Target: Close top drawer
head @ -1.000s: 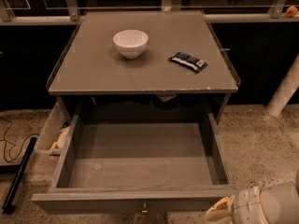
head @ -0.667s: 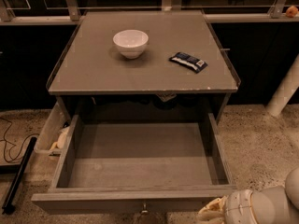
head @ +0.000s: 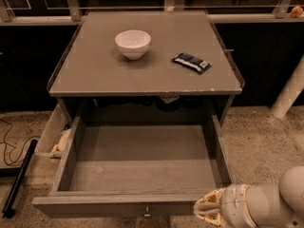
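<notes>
The top drawer [head: 142,160] of the grey cabinet stands pulled far out toward me, and its bare grey inside holds nothing. Its flat front runs along the bottom of the view, with a small metal knob [head: 147,214] at the middle. My gripper [head: 209,212] comes in from the bottom right, at the right end of the drawer front, close to it. The white arm [head: 266,204] behind it leaves the fingers in view.
On the cabinet top [head: 95,75] stand a white bowl [head: 132,42] and a dark snack packet [head: 191,63]. A pale bin [head: 53,132] sits at the cabinet's left, with a black pole [head: 18,182] and cable on the floor. A white post [head: 288,91] stands at right.
My gripper and arm have moved left along the bottom edge, closer to the drawer front. The drawer has not moved.
</notes>
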Robot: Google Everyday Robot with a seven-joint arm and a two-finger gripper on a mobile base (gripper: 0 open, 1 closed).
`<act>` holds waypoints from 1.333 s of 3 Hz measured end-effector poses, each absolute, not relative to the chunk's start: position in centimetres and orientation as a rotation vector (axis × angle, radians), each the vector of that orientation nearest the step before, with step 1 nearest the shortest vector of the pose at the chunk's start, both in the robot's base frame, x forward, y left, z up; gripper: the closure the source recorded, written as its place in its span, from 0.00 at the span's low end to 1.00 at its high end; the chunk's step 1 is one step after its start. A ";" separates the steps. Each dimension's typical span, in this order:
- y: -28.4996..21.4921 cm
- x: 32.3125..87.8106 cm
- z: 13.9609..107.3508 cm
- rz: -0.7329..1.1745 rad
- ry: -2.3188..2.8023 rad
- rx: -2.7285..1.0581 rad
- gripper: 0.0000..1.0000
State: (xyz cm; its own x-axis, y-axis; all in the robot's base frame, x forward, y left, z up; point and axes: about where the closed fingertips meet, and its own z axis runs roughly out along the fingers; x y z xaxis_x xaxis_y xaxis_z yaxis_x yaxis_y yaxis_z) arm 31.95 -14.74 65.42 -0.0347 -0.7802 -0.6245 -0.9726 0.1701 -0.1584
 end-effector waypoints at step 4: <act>-14.8 32.1 65.4 0.412 1.859 -1.653 0.12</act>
